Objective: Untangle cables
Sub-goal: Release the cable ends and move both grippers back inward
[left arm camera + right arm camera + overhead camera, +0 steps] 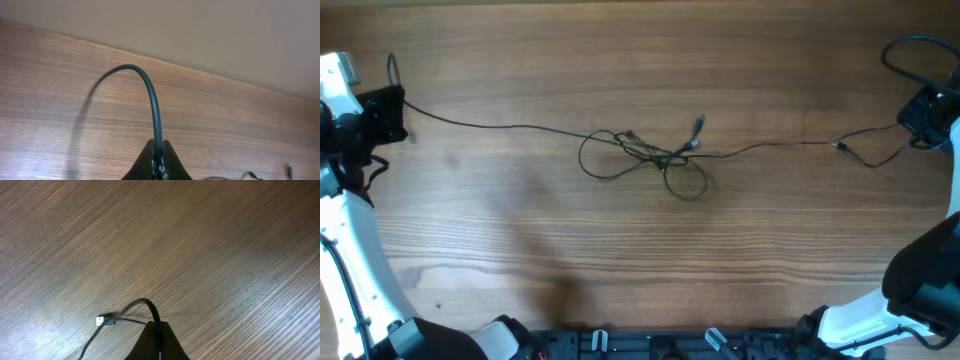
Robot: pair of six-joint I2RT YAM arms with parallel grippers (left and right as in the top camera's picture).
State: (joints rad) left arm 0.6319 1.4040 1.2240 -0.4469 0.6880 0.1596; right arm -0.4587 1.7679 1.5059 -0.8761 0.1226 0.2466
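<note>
The cables (655, 155) lie in a knot of thin black loops at the table's middle, with a small plug end (698, 125) sticking up. One strand runs left to my left gripper (392, 108), which is shut on it. Another runs right past a plug (840, 146) to my right gripper (923, 118), also shut on a cord. In the left wrist view the held cable (151, 97) arcs up from the left gripper (158, 146). In the right wrist view the held cable (146, 303) curves out of the right gripper (159, 326), beside a white-tipped plug (101, 320).
The wooden table (640, 260) fills the overhead view. Its far edge (210, 75) shows in the left wrist view. A thicker black arm wire (903, 48) loops at the top right. The arm bases (650, 345) line the near edge.
</note>
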